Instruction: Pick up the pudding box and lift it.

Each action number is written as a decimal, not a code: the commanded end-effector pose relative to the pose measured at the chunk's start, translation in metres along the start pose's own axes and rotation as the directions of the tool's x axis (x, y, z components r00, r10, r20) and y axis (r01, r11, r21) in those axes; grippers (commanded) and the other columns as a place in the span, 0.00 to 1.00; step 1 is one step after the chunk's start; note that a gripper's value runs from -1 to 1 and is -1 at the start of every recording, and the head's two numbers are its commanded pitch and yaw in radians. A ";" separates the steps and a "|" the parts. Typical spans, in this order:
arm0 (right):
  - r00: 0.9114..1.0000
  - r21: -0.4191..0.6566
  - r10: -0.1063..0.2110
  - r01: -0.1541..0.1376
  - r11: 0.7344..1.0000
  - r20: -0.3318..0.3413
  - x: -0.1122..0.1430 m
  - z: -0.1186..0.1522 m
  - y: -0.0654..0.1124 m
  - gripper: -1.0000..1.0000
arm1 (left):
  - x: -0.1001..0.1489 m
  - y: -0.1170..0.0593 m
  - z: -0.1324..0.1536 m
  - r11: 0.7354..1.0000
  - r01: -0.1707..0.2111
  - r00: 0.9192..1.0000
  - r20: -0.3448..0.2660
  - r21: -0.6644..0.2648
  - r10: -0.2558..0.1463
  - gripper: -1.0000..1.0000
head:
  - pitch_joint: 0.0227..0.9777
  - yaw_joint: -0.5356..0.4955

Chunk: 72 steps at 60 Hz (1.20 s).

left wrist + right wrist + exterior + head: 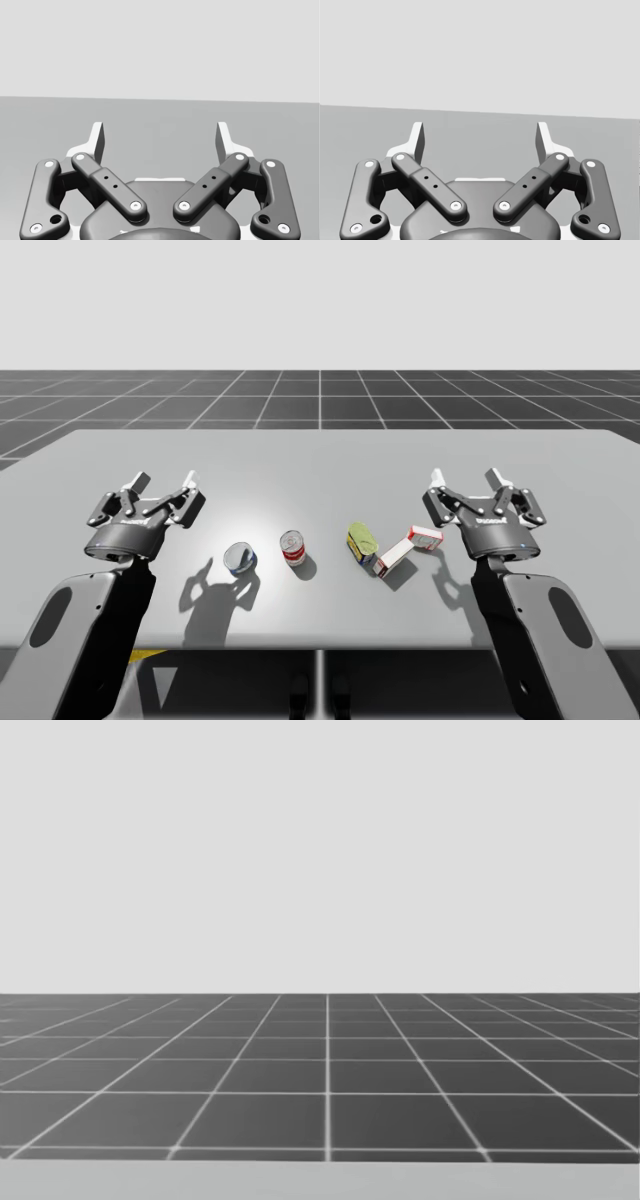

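Grey table [320, 455] and dark grid floor [320, 400] make the high view. My left gripper [163, 480] and right gripper [466, 477] hover at the 2 sides, both spread apart and holding nothing. Between them stand a blue can [239, 558] and a red can [292, 547], and a green can [361, 542] stands upright. Just beside it, near my right gripper, lie 2 red-and-white boxes, the nearer box [394, 558] and the farther box [425, 537]. The pudding box is probably 1 of them; I cannot tell which.

Head view looks out over the floor, away from the things.

Left wrist view: fingers [98, 142] wide apart, bare table ahead. Right wrist view: the same.

The approach is not yet begun. Next, I judge, the right gripper must descend over the box and close on its narrow sides.
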 end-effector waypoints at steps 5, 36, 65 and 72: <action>0.997 0.031 -0.073 0.072 0.997 0.026 0.003 0.002 0.000 0.00 | 0.001 0.000 0.001 1.000 0.000 1.000 0.001 -0.001 0.000 0.00 | 0.07 0.54; 0.999 0.014 -0.054 0.054 0.998 -0.001 0.004 0.000 -0.003 0.00 | 0.001 0.003 0.000 1.000 -0.003 1.000 0.003 -0.003 0.003 0.00 | 0.58 0.50; 0.999 0.008 -0.040 0.040 0.999 0.001 0.005 -0.001 -0.004 0.00 | 0.001 -0.011 0.004 0.999 0.021 1.000 -0.004 -0.042 -0.021 0.00 | 0.86 0.24; 0.999 0.013 -0.042 0.042 0.999 -0.002 0.006 -0.001 -0.004 0.00 | 0.000 -0.014 0.005 0.999 0.025 1.000 -0.005 -0.048 -0.026 0.00 | 0.87 0.23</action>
